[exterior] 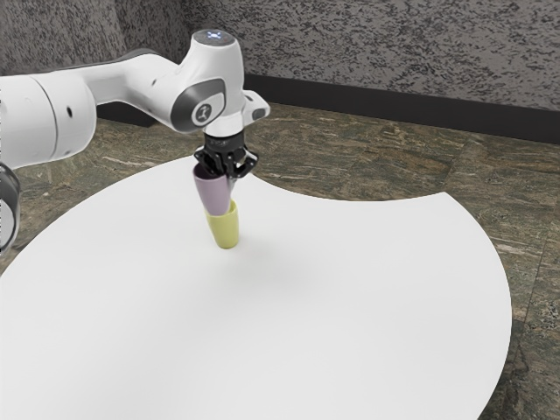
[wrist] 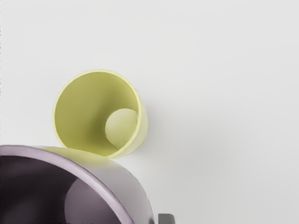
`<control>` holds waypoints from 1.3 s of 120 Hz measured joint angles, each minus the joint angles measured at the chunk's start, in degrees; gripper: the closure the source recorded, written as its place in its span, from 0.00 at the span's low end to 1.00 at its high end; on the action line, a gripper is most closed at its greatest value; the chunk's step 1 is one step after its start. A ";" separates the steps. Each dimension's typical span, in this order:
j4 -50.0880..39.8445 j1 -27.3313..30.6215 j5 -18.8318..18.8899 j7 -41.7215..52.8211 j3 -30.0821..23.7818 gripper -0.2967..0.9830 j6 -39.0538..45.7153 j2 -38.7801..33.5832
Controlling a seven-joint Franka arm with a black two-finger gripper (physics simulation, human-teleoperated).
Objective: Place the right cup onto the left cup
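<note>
My gripper [exterior: 226,164] is shut on the purple cup [exterior: 212,192] near its rim, holding it off the table with its opening up. The yellow cup [exterior: 226,229] stands upright on the table below it; in the exterior view the purple cup's base overlaps the yellow rim. From the wrist view, the yellow cup [wrist: 79,112] has a mostly uncovered, hollow inside, and the near purple cup [wrist: 126,179] covers part of its edge. One grey finger [wrist: 166,218] shows beside the purple cup's outer wall. Whether the cups touch, I cannot tell.
The white table [exterior: 306,306] has a curved edge, with a concave stretch behind the cups. Beyond it lie the brown stone floor [exterior: 350,153] and a grey speckled wall [exterior: 394,52]. The arm comes in from the exterior view's left.
</note>
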 joint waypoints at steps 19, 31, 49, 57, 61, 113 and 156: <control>4.79 1.67 -0.08 3.53 0.33 0.82 -0.54 3.83; 7.73 2.09 -0.14 5.73 0.35 0.82 -0.71 6.13; 10.82 2.27 -0.11 8.79 0.36 0.82 -0.84 8.55; 11.93 2.43 -0.10 10.02 0.35 0.82 -0.86 9.56; 12.43 2.55 -0.11 10.62 0.35 0.83 -0.84 10.05; 13.93 3.08 -0.32 16.31 0.21 0.82 -0.35 12.57; 13.39 3.08 -0.41 18.65 -0.25 0.83 0.01 12.66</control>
